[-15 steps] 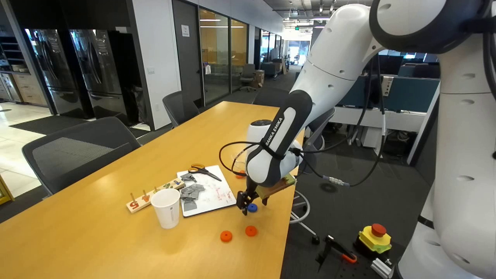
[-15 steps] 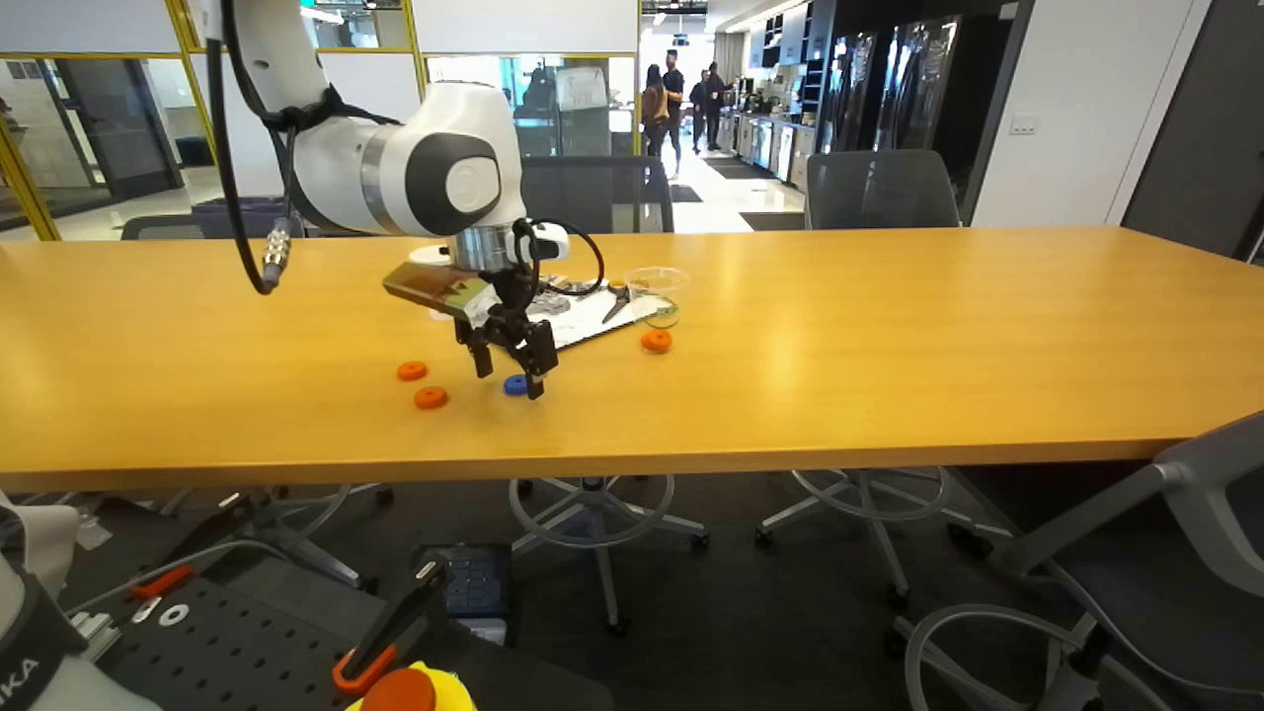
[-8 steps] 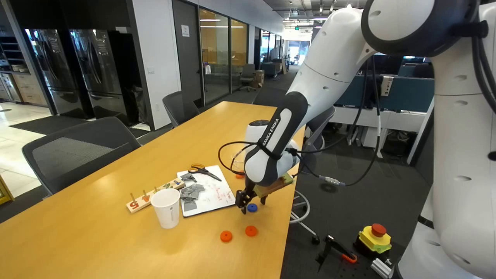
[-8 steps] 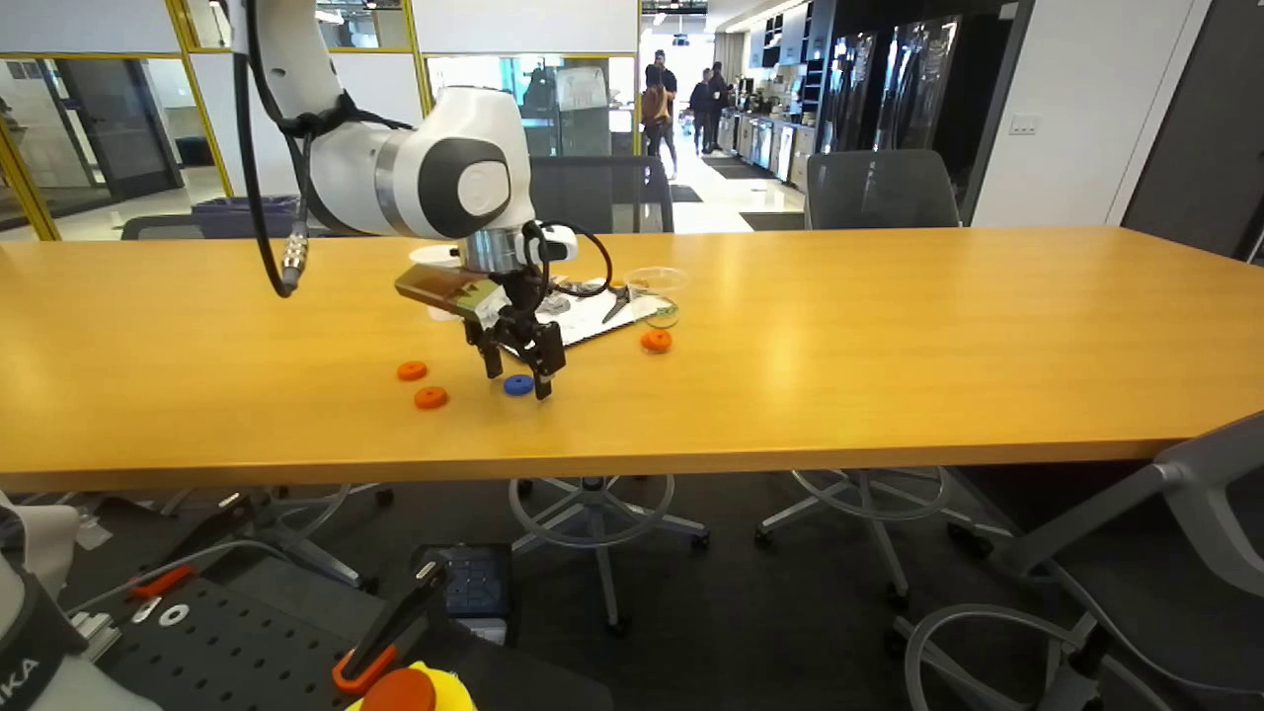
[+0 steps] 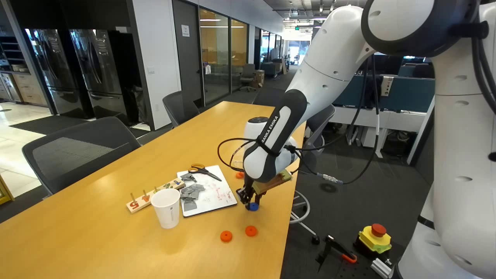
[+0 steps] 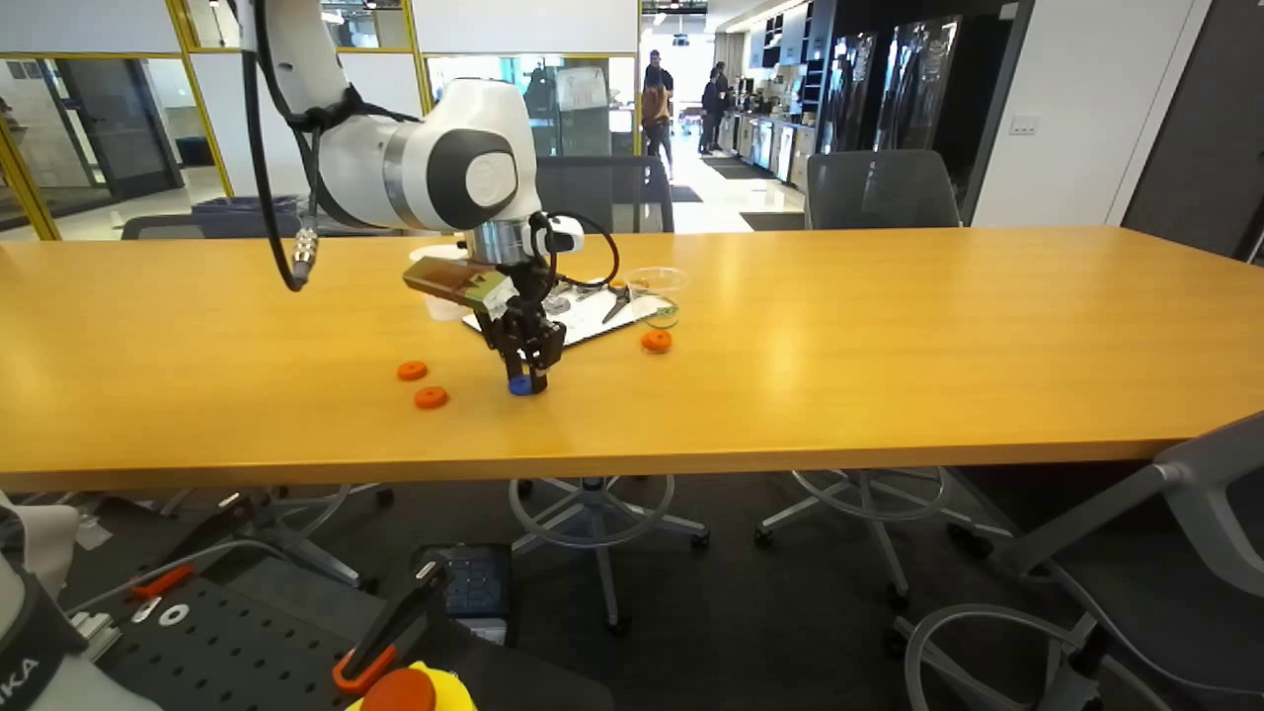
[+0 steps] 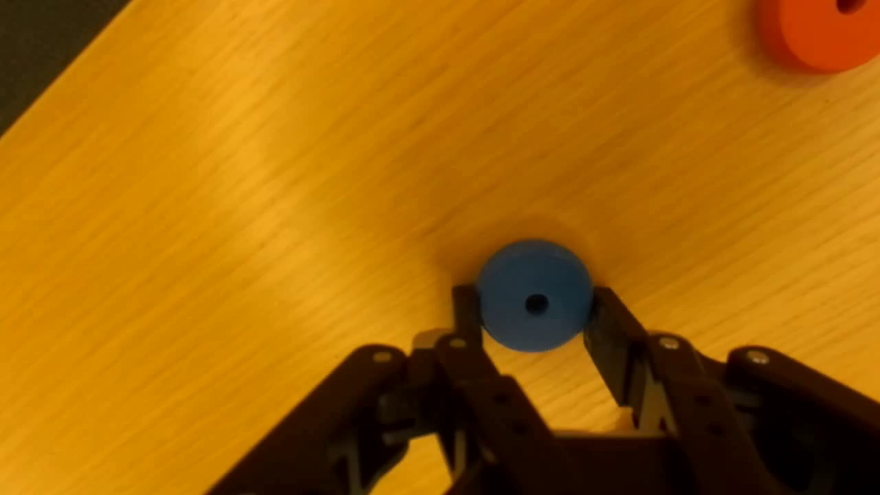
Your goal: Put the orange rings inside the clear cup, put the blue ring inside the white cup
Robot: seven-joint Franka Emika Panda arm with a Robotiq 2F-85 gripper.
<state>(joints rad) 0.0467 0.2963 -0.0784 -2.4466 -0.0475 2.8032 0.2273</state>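
Within the hand (image 6: 526, 379), clamping the blue ring (image 7: 533, 330) across its width, on or barely above the surface (image 7: 206, 344); presumably gripping so for lowering into the white cup (image 5: 166, 211), standing well apart from the hand. In the wrist view alone, clearly showing contact on both sides; in an exterior view, revealing the clear cup (image 6: 659, 301) to one side of the hand, apparently holding an orange ring (image 6: 657, 342), with two orange rings (image 6: 431, 398) lying opposite.
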